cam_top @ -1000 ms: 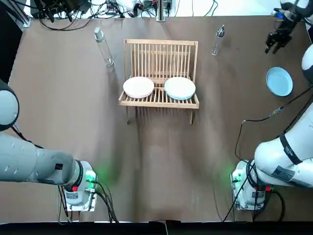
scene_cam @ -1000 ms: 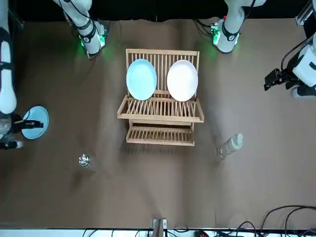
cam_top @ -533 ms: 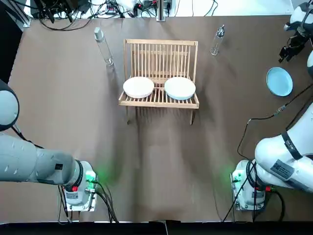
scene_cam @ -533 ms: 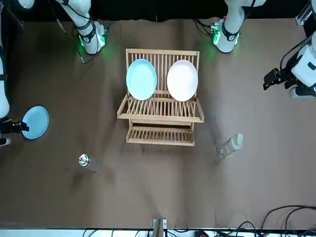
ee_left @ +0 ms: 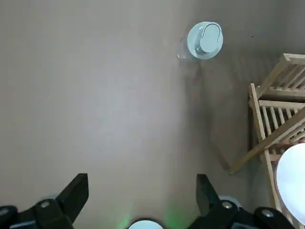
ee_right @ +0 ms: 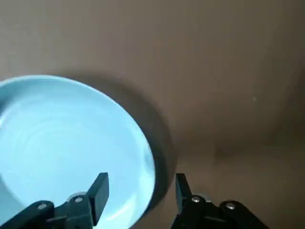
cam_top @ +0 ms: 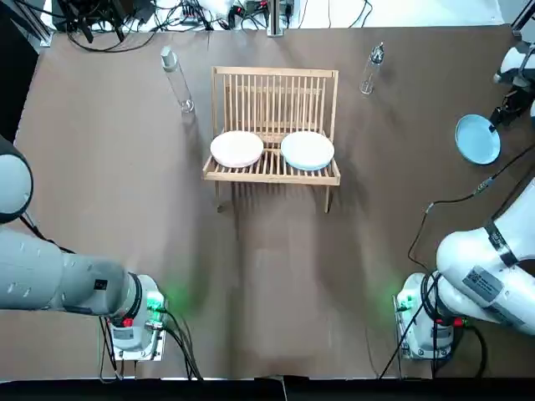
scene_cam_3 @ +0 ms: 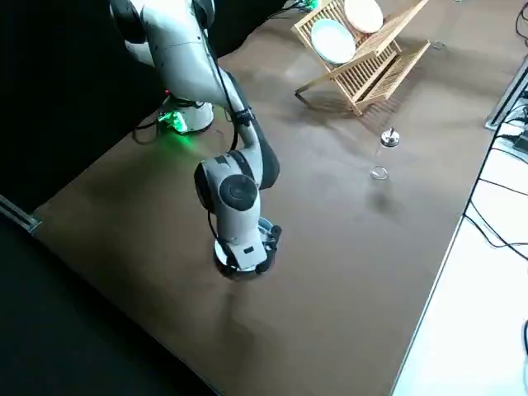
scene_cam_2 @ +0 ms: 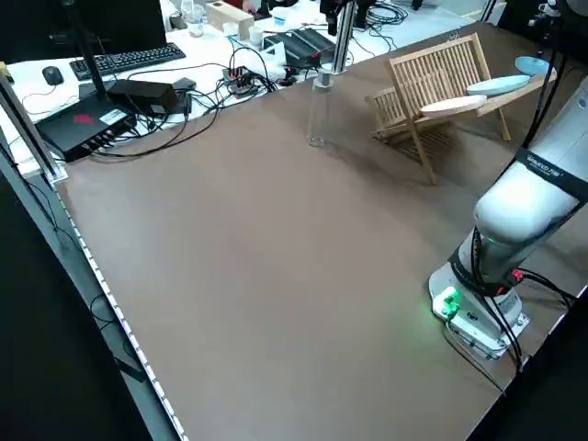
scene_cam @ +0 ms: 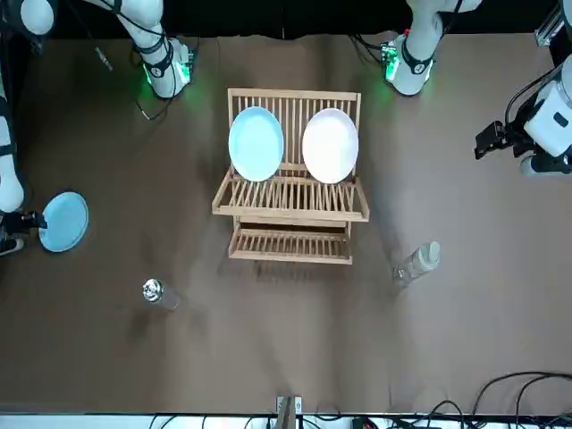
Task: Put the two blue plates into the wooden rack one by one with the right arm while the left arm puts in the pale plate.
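One smooth round blue plate (cam_top: 477,139) lies flat, the right tool (ee_right: 141,180) spread wide over its rim.

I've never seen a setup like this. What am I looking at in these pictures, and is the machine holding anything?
These are two robot arms fixed to a brown table, each ending in a two-finger gripper. One picture looks straight down, one faces the robot from across the table, two look from the sides, and two come from cameras on the wrists. In the middle stands a wooden rack that holds a pale plate and a blue plate. A second blue plate lies flat at the robot's right. A clear bottle and a small glass stand beyond the rack. Nothing is held: the right gripper is open at the second blue plate's rim, and the left gripper is open and empty at the robot's left.
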{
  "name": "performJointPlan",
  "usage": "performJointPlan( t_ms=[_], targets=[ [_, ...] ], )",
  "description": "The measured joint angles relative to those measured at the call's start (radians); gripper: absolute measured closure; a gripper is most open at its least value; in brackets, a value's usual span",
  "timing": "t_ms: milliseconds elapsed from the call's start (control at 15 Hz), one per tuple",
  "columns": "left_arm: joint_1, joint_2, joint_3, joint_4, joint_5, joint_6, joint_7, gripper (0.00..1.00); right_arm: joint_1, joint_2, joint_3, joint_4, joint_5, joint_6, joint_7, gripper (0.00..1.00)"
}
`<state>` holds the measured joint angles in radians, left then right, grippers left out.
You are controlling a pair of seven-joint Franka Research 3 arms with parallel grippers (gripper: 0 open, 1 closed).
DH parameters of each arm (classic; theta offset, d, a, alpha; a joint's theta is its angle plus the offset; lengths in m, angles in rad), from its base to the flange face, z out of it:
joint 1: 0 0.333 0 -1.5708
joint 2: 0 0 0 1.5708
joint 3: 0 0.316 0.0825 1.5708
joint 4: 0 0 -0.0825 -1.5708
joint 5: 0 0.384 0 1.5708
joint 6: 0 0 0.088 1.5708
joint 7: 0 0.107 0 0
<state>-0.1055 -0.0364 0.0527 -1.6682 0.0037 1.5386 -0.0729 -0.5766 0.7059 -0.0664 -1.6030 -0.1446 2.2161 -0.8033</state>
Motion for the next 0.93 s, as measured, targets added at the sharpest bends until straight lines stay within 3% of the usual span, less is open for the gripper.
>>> performJointPlan(
  t_ms=[467,800,933],
  targets=[
    [0.001,0.003,0.001,0.0,0.0,-0.001,0.0,0.0,-0.024,0.046,0.0,-0.006,0.0,0.017,-0.011,0.45],
    [0.0,0.005,0.0,-0.001,0.0,-0.001,0.0,0.0,-0.024,0.039,0.005,0.0,0.0,0.012,-0.011,0.93],
    [0.0,0.006,0.0,-0.001,0.0,-0.001,0.0,0.0,-0.008,0.035,0.019,0.002,0.0,-0.004,-0.011,0.94]
  ],
)
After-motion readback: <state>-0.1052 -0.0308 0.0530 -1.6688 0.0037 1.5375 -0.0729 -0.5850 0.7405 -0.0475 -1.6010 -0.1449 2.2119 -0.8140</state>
